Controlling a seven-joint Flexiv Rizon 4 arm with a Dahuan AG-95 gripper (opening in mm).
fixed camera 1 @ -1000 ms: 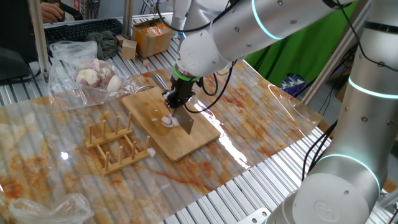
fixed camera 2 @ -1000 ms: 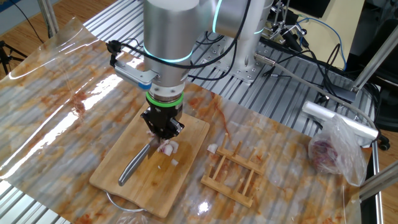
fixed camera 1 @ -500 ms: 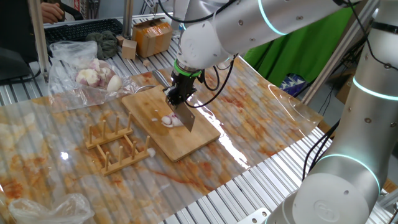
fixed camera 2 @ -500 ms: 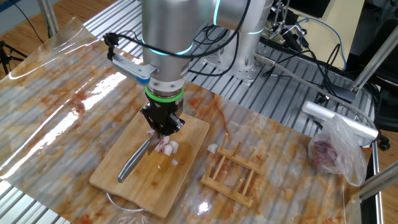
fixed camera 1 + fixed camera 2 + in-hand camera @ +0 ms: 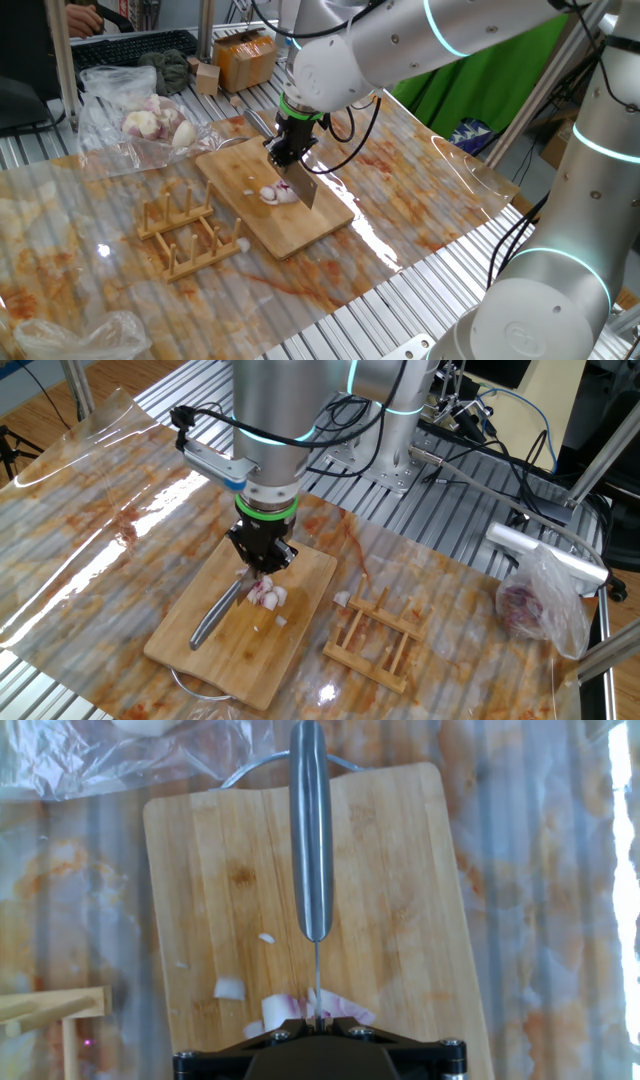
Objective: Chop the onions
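The end effector (image 5: 287, 152) is clamped shut on a knife (image 5: 300, 185), gripping it near the blade end so that the steel handle (image 5: 213, 618) juts out over the bamboo cutting board (image 5: 195, 650). In the hand view the handle (image 5: 310, 830) runs straight away from the camera along the board's (image 5: 200, 900) middle, and the thin blade edge shows just below it, lined up with the onions (image 5: 305, 1008).

The onions (image 5: 273, 194) lie near the centre of the board (image 5: 240, 165), a small pale pink-white cluster with a few loose bits beside it (image 5: 266, 595). In one fixed view the blade appears to sit right at the cluster, though whether it touches cannot be told.

To chop well, the blade should probably come straight down through the thickest part of the cluster, staying vertical so the pieces are cut rather than pushed sideways. Between strokes the knife likely needs to lift only enough to clear the flesh, then shift slightly across the pile so each cut lands on uncut onion. The scattered bits lie near the cluster, so strokes should stay centred on the board, well away from its edges and from the wooden rack (image 5: 185, 232) standing on the desk (image 5: 420, 190) beside it.
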